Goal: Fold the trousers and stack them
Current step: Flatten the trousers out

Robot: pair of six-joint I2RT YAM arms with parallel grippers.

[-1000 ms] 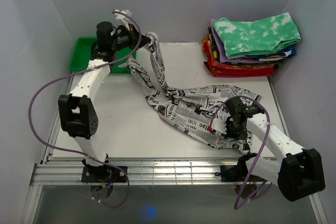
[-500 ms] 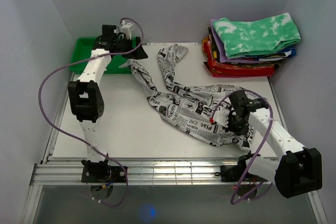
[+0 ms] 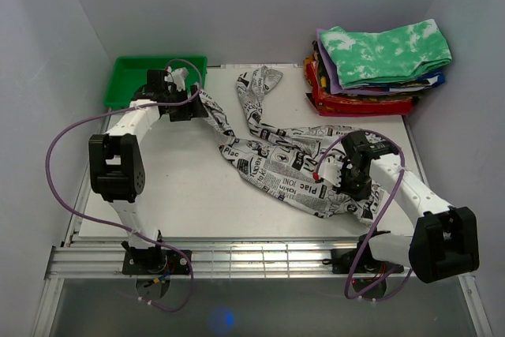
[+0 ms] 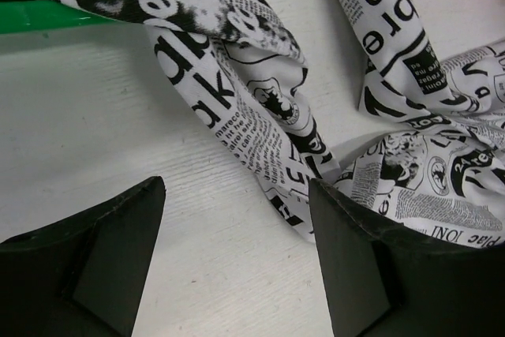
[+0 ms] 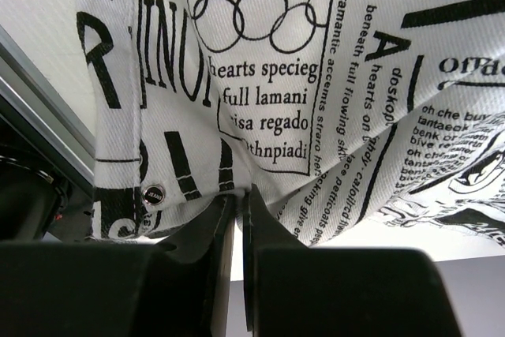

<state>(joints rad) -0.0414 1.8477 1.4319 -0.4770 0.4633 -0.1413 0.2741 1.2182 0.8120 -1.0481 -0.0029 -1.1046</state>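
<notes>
The trousers [image 3: 276,155], white with black newspaper print, lie crumpled across the middle of the table, one leg end reaching back to the far edge. My left gripper [image 3: 188,105] hovers low at the other leg end by the green tray. In the left wrist view it [image 4: 237,262] is open over bare table, with the cloth [image 4: 260,116] just ahead and beside the right finger [image 4: 371,266]. My right gripper [image 3: 347,181] is shut on the trousers near a metal rivet; the right wrist view shows its jaws [image 5: 241,195] pinching a fold of the cloth [image 5: 276,76].
A green tray [image 3: 126,76] sits at the back left corner. A stack of folded clothes [image 3: 379,69], green tie-dye on top, stands at the back right. Grey walls close in on three sides. An aluminium rail [image 3: 237,258] runs along the near edge.
My left gripper opened and let go of the raised trouser leg, which dropped onto the table. The left arm then came down and nearer. The right gripper stayed shut on the cloth.
</notes>
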